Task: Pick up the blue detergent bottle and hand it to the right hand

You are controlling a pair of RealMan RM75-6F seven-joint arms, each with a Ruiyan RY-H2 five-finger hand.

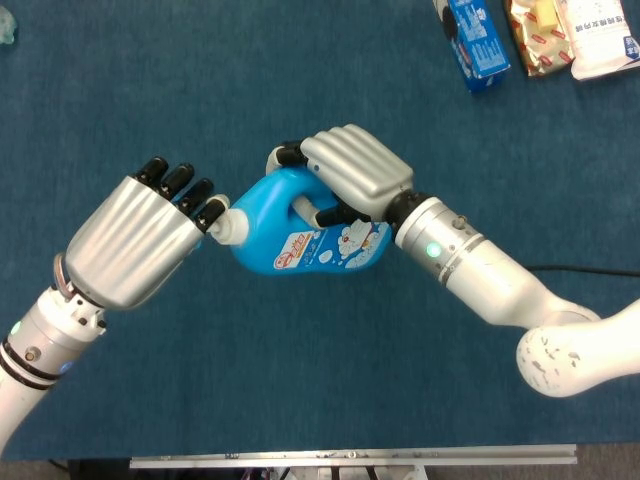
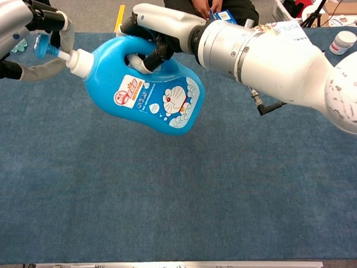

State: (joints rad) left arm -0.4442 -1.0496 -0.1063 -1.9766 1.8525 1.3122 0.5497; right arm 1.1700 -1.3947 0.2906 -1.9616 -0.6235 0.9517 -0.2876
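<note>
The blue detergent bottle (image 1: 300, 240) (image 2: 150, 95) hangs above the blue table, tilted with its white cap toward the left. My right hand (image 1: 350, 175) (image 2: 162, 25) grips it with fingers curled through the handle. My left hand (image 1: 135, 240) (image 2: 33, 22) sits just left of the cap. Its fingers are spread around the small blue pump tip (image 2: 43, 47) without clasping it, and the cap itself stands clear of the hand.
A blue box (image 1: 475, 40), a snack packet (image 1: 540, 35) and a white packet (image 1: 600, 40) lie at the far right. A white jar (image 2: 341, 42) stands nearby. The table's front edge (image 1: 350, 460) runs along the bottom.
</note>
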